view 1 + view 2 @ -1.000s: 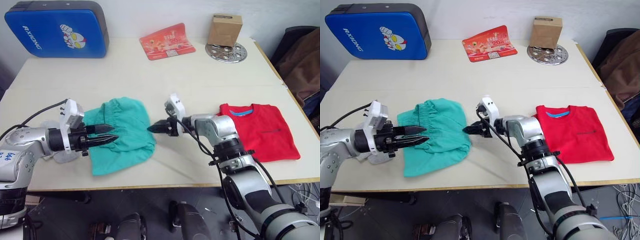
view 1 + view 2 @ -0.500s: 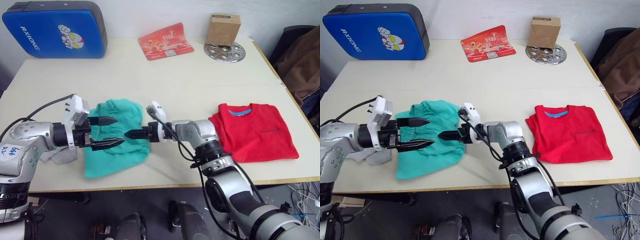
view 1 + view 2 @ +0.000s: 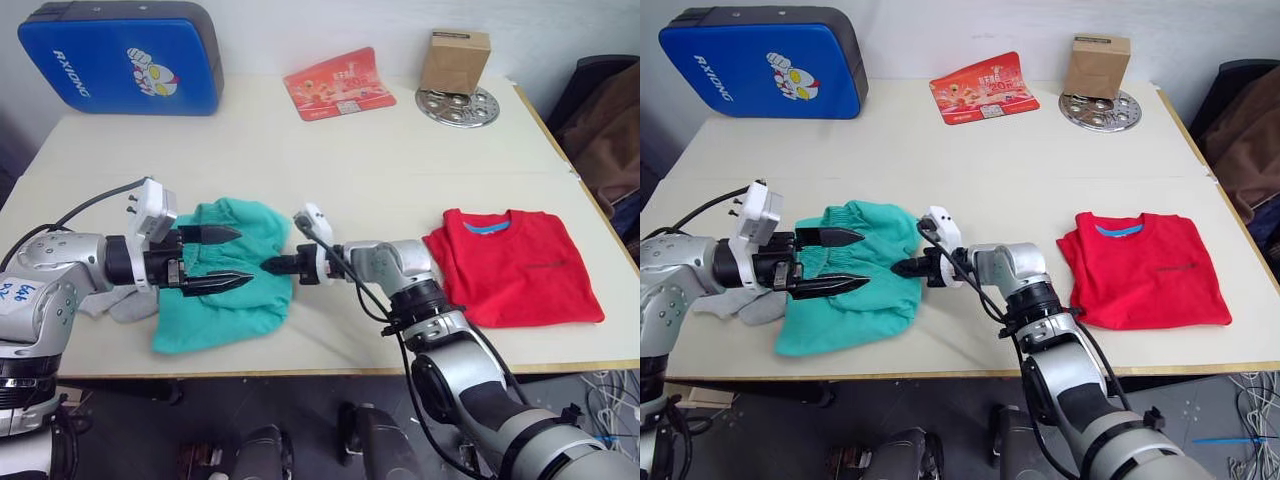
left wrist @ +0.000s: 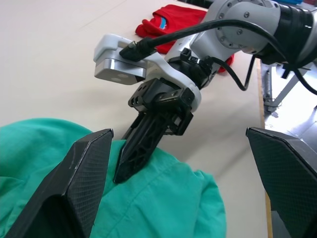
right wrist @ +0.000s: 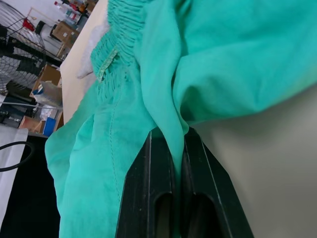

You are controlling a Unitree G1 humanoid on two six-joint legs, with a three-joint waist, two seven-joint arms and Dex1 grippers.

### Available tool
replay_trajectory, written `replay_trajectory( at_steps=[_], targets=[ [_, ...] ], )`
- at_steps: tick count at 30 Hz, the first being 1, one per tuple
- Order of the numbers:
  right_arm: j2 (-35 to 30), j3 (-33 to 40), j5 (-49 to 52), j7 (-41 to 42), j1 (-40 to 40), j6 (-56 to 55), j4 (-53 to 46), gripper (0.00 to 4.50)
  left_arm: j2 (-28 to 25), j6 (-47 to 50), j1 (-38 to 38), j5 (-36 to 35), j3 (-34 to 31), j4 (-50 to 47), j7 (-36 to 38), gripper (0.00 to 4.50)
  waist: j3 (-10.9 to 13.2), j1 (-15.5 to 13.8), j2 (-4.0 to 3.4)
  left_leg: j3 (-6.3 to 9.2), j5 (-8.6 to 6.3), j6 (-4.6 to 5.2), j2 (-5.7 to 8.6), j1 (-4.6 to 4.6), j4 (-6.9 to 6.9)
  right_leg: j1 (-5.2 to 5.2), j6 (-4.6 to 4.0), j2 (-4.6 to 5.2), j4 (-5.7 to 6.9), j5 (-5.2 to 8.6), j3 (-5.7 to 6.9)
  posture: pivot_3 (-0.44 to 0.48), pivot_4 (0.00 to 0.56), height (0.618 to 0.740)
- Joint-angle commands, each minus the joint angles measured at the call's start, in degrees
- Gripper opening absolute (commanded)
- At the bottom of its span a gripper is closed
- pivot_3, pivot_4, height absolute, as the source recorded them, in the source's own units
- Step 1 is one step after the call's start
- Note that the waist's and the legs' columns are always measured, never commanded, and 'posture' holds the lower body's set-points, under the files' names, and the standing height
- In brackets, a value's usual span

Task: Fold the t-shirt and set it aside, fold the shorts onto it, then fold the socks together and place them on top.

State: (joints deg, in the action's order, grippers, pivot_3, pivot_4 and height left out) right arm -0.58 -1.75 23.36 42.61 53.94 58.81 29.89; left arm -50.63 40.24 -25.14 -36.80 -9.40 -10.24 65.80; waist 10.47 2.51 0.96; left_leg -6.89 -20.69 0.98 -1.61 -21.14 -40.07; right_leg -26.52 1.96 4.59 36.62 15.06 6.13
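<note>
- One readable word, "RXIONG", runs along the blue padded case (image 3: 118, 56) at the table's (image 3: 400, 150) far left; print on the red card (image 3: 340, 82) is too small to read.
- The socks (image 3: 118, 302) are mostly hidden behind the left arm.
- Right claw (image 3: 272, 266) is clenched on an edge of the teal shorts (image 3: 235, 285), which lie mid-table.
- Left claw (image 3: 222, 258) gapes wide above the shorts, holding nothing.
- The red t-shirt (image 3: 515, 268) lies folded at the right.

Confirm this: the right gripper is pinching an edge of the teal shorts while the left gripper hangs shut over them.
Not quite. The left gripper hangs open over the shorts, fingers spread wide, as the left wrist view shows. The right gripper does pinch the shorts' edge.
</note>
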Motion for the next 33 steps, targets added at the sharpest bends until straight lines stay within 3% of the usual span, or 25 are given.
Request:
replay_trajectory(
  at_steps=[1, 6, 9, 12, 15, 20, 25, 29, 33],
  targets=[
    [-3.3, 1.3, 2.5, -0.6, -2.4, 4.3, -9.0, 0.02, 0.7, -1.0, -2.4, -0.7, 2.5, -0.7, 2.2, 4.50, 0.0, -0.3, 0.00, 0.01, 0.00, 0.00, 0.00, -0.04, 0.01, -0.01, 0.00, 0.00, -0.04, 0.00, 0.02, 0.000, 0.150, 0.740],
    [-12.5, 9.8, 10.7, -2.9, -5.4, 17.6, -29.6, 0.02, 3.9, -0.8, -7.6, -1.5, 6.7, -1.4, 4.2, 4.50, 0.0, -1.0, -0.04, 0.02, 0.00, 0.00, 0.00, -0.10, -0.01, -0.04, 0.00, -0.03, -0.08, 0.00, 0.05, 0.000, 0.150, 0.740],
    [-22.8, 18.1, 17.5, -1.6, -5.3, 28.1, -41.9, 0.02, 6.3, -1.3, -11.0, -1.3, 8.8, -1.1, 5.0, 4.50, 0.0, -1.2, -0.07, 0.02, 0.00, 0.02, 0.01, -0.08, -0.01, -0.01, 0.01, -0.04, -0.08, -0.01, 0.05, 0.000, 0.150, 0.740],
    [-32.3, 23.0, 22.4, 0.9, -6.1, 33.0, -47.6, 0.02, 8.0, -1.5, -12.8, -1.2, 9.7, -0.7, 5.6, 4.50, 0.0, -1.3, -0.08, 0.04, 0.00, 0.03, 0.00, -0.07, 0.02, 0.00, 0.01, -0.06, -0.14, -0.01, 0.08, 0.000, 0.150, 0.740],
    [-50.9, 26.1, 20.7, 6.3, -13.2, 28.2, -46.4, 0.02, 10.2, -2.9, -14.4, -0.2, 11.4, 0.6, 6.1, 4.50, 0.1, -1.5, -0.13, 0.01, 0.00, 0.04, 0.01, -0.05, 0.03, 0.03, 0.01, -0.10, -0.15, -0.01, 0.06, 0.000, 0.150, 0.740],
    [-67.6, 28.0, 12.6, 11.5, -25.8, 13.5, -32.3, 0.02, 12.1, -5.1, -15.7, 1.3, 12.6, 3.2, 6.9, 4.50, 0.1, -2.4, -0.12, -0.15, -0.01, 0.12, 0.05, 0.09, 0.03, 0.10, 0.08, -0.13, -0.46, -0.04, -0.06, 0.000, 0.150, 0.740],
    [-71.0, 28.8, 7.2, 11.6, -33.7, 3.8, -23.3, 0.02, 13.2, -6.4, -17.4, 1.9, 13.1, 5.0, 7.6, 4.50, 0.1, -2.4, -0.13, -0.23, 0.03, 0.11, 0.03, 0.14, 0.01, 0.11, 0.12, -0.14, -0.42, -0.07, -0.13, 0.000, 0.150, 0.740],
    [-66.4, 28.6, 2.1, 4.8, -35.9, -5.0, -19.9, 0.02, 14.7, -6.8, -18.7, 2.0, 13.6, 5.9, 7.5, 4.50, 0.1, -2.5, -0.13, -0.24, 0.05, 0.10, 0.04, 0.15, -0.02, 0.11, 0.13, -0.13, -0.37, -0.07, -0.13, 0.000, 0.150, 0.740],
    [-60.5, 31.4, 2.2, 1.5, -39.4, -8.5, -22.8, 0.02, 16.2, -6.8, -19.5, 2.2, 14.3, 5.8, 6.9, 4.50, 0.1, -2.7, -0.13, -0.20, 0.08, 0.05, 0.04, 0.12, -0.04, 0.12, 0.13, -0.13, -0.36, -0.07, -0.10, 0.000, 0.150, 0.740]
  ],
)
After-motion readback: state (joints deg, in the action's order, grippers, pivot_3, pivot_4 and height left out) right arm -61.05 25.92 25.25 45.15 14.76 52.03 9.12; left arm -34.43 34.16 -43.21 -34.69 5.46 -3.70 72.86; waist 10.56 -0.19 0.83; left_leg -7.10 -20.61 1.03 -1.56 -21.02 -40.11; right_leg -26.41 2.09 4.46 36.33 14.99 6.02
